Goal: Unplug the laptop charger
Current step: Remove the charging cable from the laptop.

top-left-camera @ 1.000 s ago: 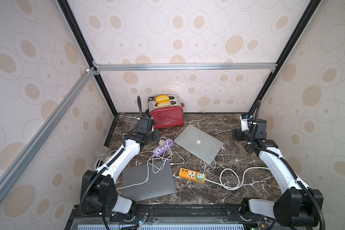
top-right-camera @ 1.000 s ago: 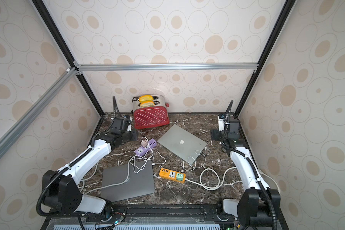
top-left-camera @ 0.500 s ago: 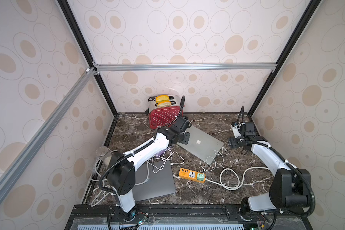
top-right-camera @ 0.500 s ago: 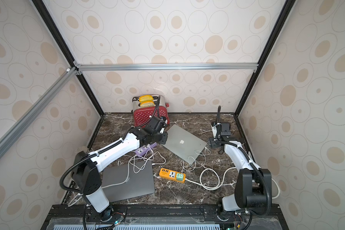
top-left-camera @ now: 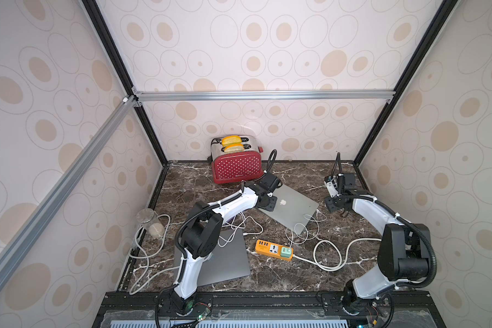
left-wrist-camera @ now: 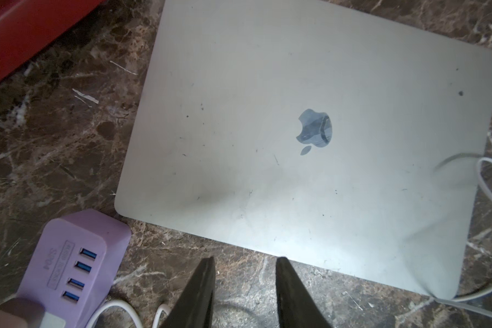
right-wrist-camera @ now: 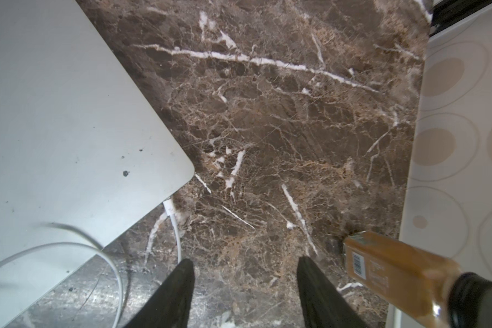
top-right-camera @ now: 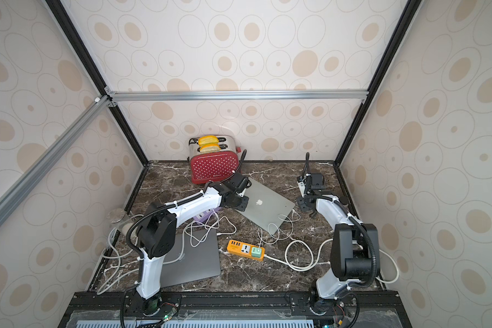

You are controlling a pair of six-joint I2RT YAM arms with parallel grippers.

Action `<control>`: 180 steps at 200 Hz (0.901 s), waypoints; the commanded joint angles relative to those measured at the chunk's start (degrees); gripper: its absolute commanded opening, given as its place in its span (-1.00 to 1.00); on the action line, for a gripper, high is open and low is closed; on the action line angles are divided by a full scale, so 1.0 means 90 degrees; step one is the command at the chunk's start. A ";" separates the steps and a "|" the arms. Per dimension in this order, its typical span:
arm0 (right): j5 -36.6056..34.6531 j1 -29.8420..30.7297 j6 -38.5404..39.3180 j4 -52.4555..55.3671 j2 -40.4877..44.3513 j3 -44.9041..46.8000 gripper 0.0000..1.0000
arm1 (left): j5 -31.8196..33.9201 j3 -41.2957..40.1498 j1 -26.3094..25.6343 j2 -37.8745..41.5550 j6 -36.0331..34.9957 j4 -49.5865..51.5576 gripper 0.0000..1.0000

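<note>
In both top views the left arm (top-left-camera: 233,203) covers most of the purple hub (top-right-camera: 202,217) and one corner of the silver laptop (top-left-camera: 293,207). Its charger connector (right-wrist-camera: 168,207) sits half under the laptop's edge in the right wrist view, seating unclear. The amber bottle (right-wrist-camera: 395,269) there is blurred and cropped; the left wrist view crops the toaster (left-wrist-camera: 20,37) to a red patch
</note>
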State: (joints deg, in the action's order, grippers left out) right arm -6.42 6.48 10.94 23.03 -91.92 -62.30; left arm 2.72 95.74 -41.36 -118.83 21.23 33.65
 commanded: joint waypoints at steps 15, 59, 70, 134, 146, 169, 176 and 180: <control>0.0583 0.0032 0.0293 0.0217 -0.0097 -0.0102 0.15 | 0.0096 0.0157 -0.0057 -0.0219 0.0064 0.0130 -0.25; 0.1204 0.0039 0.0589 0.0398 -0.0254 -0.0225 0.05 | -0.0039 0.0116 -0.0055 -0.0379 0.0196 0.0091 -0.25; 0.1392 0.0032 0.0657 0.0425 -0.0310 -0.0259 -0.01 | -0.0119 0.0068 -0.0053 -0.0372 0.0242 0.0016 -0.25; 0.1585 0.0037 0.0946 0.0802 -0.0848 -0.0594 -0.20 | -0.0481 -0.0214 -0.0057 -0.0334 0.0459 -0.0196 -0.25; 0.1558 0.0032 0.0962 0.0817 -0.0882 -0.0554 -0.21 | -0.0526 -0.0299 -0.0052 -0.0290 0.0491 -0.0252 -0.25; 0.1559 0.0051 0.1003 0.0815 -0.0993 -0.0534 -0.20 | -0.0554 -0.0428 -0.0059 -0.0264 0.0522 -0.0301 -0.25; 0.1542 0.0074 0.1001 0.0833 -0.1058 -0.0556 -0.20 | -0.0564 -0.0450 -0.0049 -0.0264 0.0522 -0.0312 -0.24; 0.1529 0.0093 0.1001 0.0840 -0.1095 -0.0575 -0.20 | -0.0566 -0.0462 -0.0053 -0.0271 0.0526 -0.0316 -0.25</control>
State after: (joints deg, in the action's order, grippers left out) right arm 6.59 6.50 18.20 28.29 -100.01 -66.54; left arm -1.65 92.14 -41.36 -121.30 24.60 31.22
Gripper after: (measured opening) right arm 0.399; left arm 0.377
